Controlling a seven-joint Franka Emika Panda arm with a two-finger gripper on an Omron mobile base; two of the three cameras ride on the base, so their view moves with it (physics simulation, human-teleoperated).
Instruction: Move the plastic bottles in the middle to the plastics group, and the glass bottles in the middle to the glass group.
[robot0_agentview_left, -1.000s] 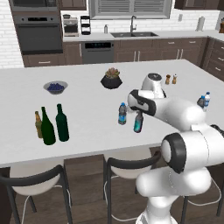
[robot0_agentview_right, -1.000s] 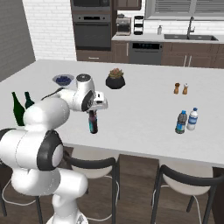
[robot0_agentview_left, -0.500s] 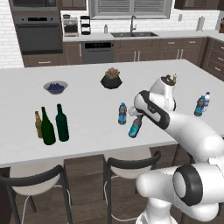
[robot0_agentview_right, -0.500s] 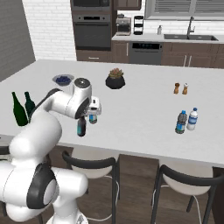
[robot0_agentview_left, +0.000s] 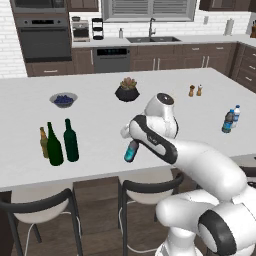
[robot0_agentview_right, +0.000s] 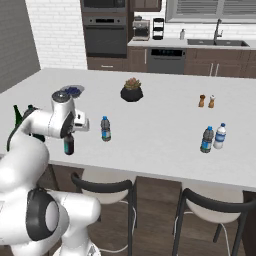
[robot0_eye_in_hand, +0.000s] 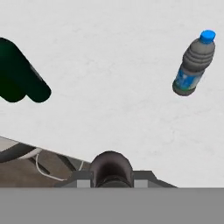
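My gripper (robot0_agentview_left: 132, 142) (robot0_agentview_right: 69, 136) (robot0_eye_in_hand: 112, 176) is shut on the neck of the short dark glass bottle (robot0_agentview_left: 130, 152) (robot0_agentview_right: 68, 145) with a light blue label, which hangs tilted just over the counter's front part. Left of it stands the glass group: a stubby amber bottle (robot0_agentview_left: 43, 142) and two tall green wine bottles (robot0_agentview_left: 54, 146) (robot0_agentview_left: 70, 141), one showing as a dark shape (robot0_eye_in_hand: 19, 78) in the hand view. The small plastic bottle (robot0_agentview_right: 105, 129) (robot0_eye_in_hand: 194, 63) stands mid-counter, right of my hand. The plastics group (robot0_agentview_left: 230, 119) (robot0_agentview_right: 213, 138) stands at the far right.
A bowl of blueberries (robot0_agentview_left: 63, 99), a potted succulent (robot0_agentview_left: 127, 90) and salt and pepper shakers (robot0_agentview_left: 195, 90) stand farther back on the white counter (robot0_agentview_left: 100, 125). Black stools (robot0_agentview_left: 146, 183) (robot0_agentview_right: 104, 186) are tucked under the counter's front edge.
My arm has swung left along the counter's front with the dark bottle held, away from the small plastic bottle and toward the green bottles. The bottle now hangs nearer the counter's front edge and tilted.
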